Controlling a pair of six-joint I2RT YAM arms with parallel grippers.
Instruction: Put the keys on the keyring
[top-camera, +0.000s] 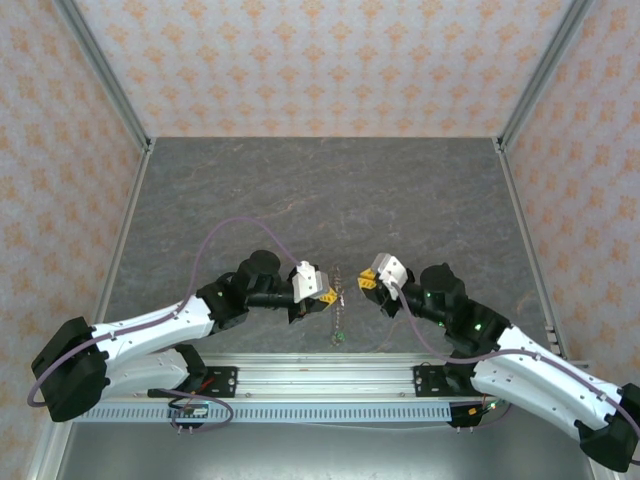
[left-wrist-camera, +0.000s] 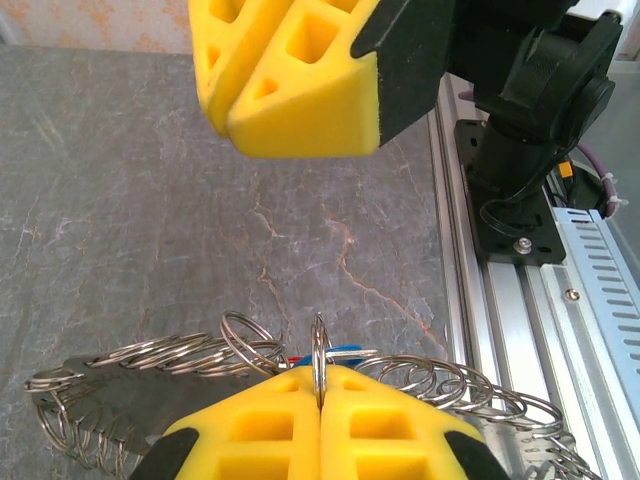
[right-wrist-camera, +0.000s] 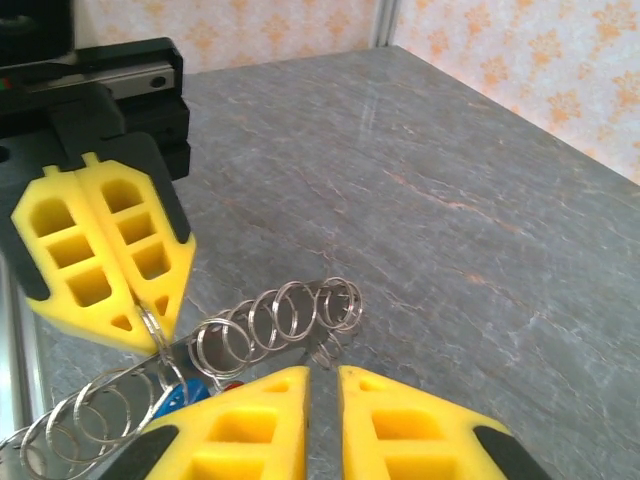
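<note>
On the left gripper (left-wrist-camera: 320, 385) the jaws are clenched on one ring of the keyring (right-wrist-camera: 280, 315). The right gripper (right-wrist-camera: 323, 375) has its jaws slightly parted, the chain's end a little way from their tips. The keys (right-wrist-camera: 183, 397), red- and blue-tagged, sit beside the left jaws, and the green tag (top-camera: 341, 338) lies toward the near edge of the bench (right-wrist-camera: 450, 200)

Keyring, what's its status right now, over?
Left gripper shut on one ring of the keyring. Right gripper slightly open, tips a little short of the rings. Nothing in the way.

Lab test cell, patterned wallpaper walls (top-camera: 300, 60), aluminium frame rail (top-camera: 320, 375), grey stone-look tabletop (top-camera: 330, 190)
</note>
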